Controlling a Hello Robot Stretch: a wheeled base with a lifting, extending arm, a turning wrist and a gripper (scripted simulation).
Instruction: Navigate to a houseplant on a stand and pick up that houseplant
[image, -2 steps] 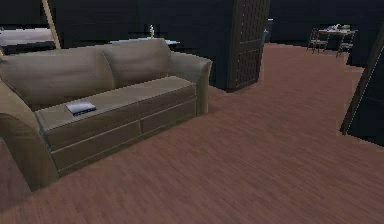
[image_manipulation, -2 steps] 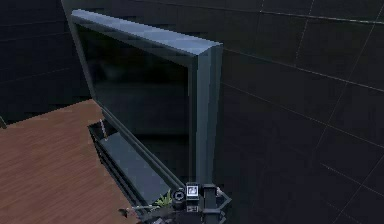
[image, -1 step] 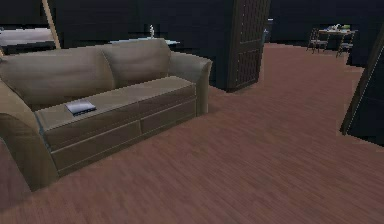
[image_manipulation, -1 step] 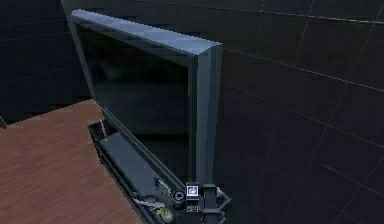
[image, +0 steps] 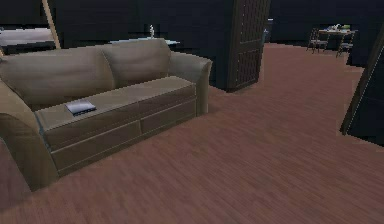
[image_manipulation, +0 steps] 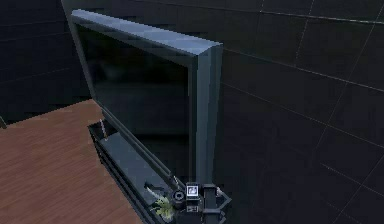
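Observation:
In the arm side view a large flat television (image_manipulation: 150, 95) stands on a low dark stand (image_manipulation: 125, 165) against a dark wall. At the stand's near end sit the two small white marked squares of the arm's end (image_manipulation: 188, 192). Just left of them is my gripper (image_manipulation: 163, 200). A small pale yellow-green tuft (image_manipulation: 160, 208), perhaps a little plant, lies at the gripper on the stand top. I cannot tell whether the gripper holds anything.
In the forward view a beige sofa (image: 95, 100) takes up the left, with a small flat book-like thing (image: 81, 107) on its seat. A dark slatted door (image: 246, 45) stands behind it. A table with chairs (image: 335, 38) is far right. Brown wood floor (image: 250, 150) lies open ahead.

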